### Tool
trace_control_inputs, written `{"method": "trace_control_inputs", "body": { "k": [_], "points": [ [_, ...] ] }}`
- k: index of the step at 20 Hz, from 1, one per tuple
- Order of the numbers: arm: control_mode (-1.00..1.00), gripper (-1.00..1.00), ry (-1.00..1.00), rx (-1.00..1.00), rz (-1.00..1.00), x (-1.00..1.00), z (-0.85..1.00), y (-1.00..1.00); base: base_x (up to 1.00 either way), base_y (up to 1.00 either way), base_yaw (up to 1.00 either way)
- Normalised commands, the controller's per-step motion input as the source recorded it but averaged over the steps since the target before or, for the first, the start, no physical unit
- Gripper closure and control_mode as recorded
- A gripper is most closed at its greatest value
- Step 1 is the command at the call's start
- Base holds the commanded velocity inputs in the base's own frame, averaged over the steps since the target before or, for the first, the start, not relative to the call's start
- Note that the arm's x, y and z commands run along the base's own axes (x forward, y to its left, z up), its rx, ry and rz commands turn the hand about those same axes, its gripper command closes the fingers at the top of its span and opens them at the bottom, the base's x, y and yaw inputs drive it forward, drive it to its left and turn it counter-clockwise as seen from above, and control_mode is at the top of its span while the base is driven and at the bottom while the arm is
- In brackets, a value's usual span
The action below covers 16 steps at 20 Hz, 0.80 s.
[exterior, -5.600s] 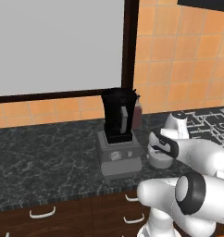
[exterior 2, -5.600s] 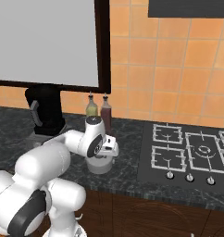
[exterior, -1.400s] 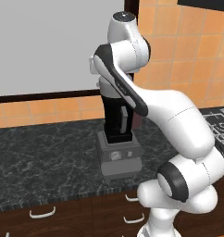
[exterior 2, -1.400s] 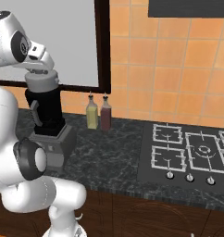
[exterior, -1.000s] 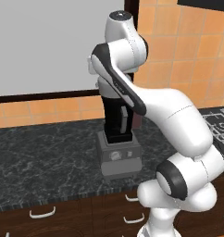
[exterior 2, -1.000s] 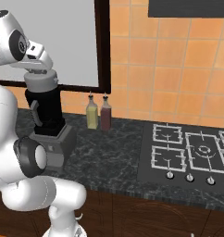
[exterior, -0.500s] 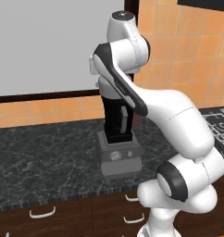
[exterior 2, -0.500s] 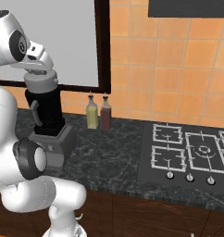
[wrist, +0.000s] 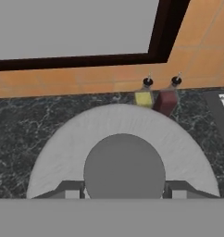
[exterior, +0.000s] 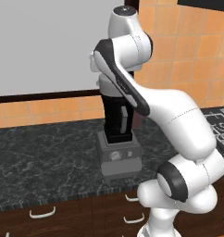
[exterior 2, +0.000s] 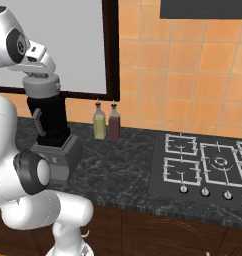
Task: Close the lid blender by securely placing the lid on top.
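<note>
hand view, bottom centre: the gripper looks straight down on the lid. the lid lies flat, a light-grey disc with its round darker knob facing the camera, axis vertical. the two dark fingertips stand wide apart, one against each side of the knob, clamping it.

right base view, upper left: the lid sits level at the top of the blender, directly under the white hand. the seam between lid and jar rim is too small to judge, so cannot tell if it is fully seated. the dark jar stands upright, long axis vertical, grey strip on its side, on the boxy grey base. jar contents cannot be seen through the dark wall.

left base view, centre: the blender is upright on the dark marbled counter, dial on the front of its base; the arm covers the jar top.

farther back, right base view: a yellow bottle and a dark red bottle stand just beside each other at the tiled wall, right of the blender. the stove lies at middle right.
</note>
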Motion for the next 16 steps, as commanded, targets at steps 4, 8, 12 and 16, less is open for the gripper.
{"method": "trace_control_inputs", "body": {
  "k": [4,8,12,16],
  "points": [
    [-1.0,1.0,0.0,0.0,0.0,-0.06,0.02,-0.14,0.0,0.0,0.0],
    [-1.0,1.0,0.0,0.0,0.0,0.0,0.0,-0.21,0.0,0.0,0.0],
    [-1.0,1.0,0.0,0.0,0.0,0.0,0.0,-0.14,0.0,0.0,0.0],
    [-1.0,1.0,0.0,0.0,0.0,-0.04,0.0,-0.04,0.0,0.0,0.0]
  ]
}}
